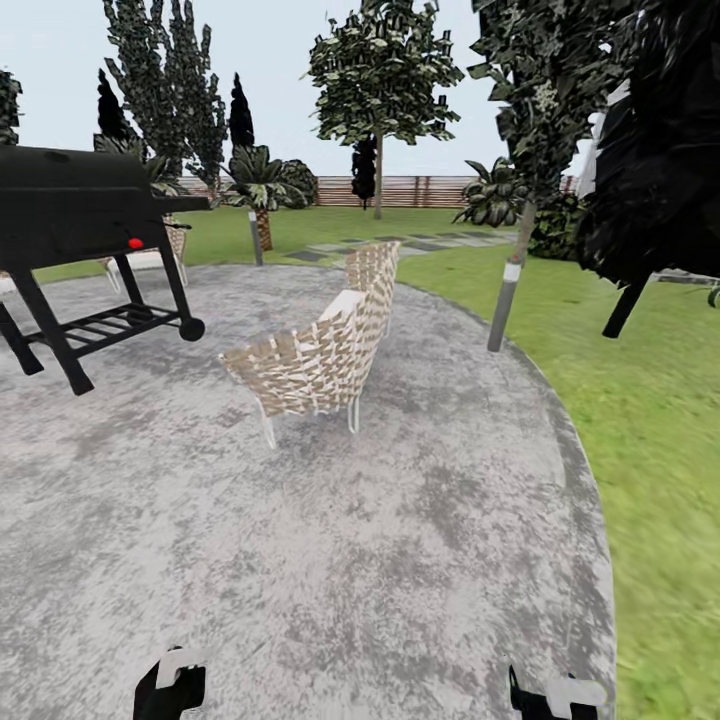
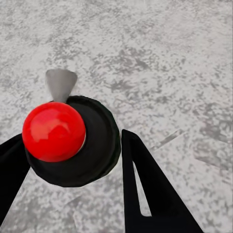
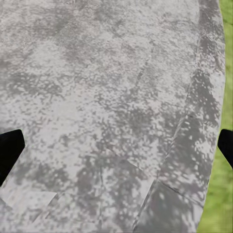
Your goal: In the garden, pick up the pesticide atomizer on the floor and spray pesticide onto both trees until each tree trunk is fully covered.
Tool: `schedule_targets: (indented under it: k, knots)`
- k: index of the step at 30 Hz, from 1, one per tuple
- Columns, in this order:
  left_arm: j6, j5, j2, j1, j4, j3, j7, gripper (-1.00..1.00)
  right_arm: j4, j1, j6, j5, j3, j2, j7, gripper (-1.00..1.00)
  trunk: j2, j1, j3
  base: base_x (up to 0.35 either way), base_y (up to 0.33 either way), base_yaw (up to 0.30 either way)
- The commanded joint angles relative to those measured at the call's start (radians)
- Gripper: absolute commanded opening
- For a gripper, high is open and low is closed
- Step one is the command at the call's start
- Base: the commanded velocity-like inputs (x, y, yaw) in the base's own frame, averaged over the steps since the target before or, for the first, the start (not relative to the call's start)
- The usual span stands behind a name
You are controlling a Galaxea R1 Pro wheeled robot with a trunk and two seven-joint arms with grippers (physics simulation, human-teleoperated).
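The left gripper [image 2: 73, 160] clamps the black, red-capped pesticide atomizer [image 2: 70, 143] above the mottled grey stone patio [image 1: 420, 540] (woven wicker chair [image 1: 320, 345] ahead); the right gripper [image 3: 116, 145] gapes wide.

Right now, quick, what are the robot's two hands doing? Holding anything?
Left gripper: closed around the pesticide atomizer, the black thing with a red ball on top.
Right gripper: open, holding nothing, over the grey paving.

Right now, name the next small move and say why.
Probably roll forward, passing right of the wicker chair, toward the bare-trunked tree by the fence. The atomizer looks gripped in the left end effector; that trunk is far off.
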Motion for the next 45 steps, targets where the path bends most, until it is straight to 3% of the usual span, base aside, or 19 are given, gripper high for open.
schedule_targets:
  k: [1, 45]
  knots:
    - [-0.004, 0.002, 0.000, -0.001, 0.001, 0.000, 0.001, -1.00, 0.000, 0.000, -0.002, 0.001, 0.000, 0.000, -0.003, 1.00, 0.000, 0.000, -0.001, 0.338, 0.001, 0.277]
    - [-0.002, 0.002, 0.000, -0.001, 0.002, 0.000, -0.003, -1.00, 0.001, 0.000, -0.002, 0.001, 0.001, 0.000, -0.003, 1.00, 0.000, 0.000, -0.001, 0.337, 0.094, 0.277]
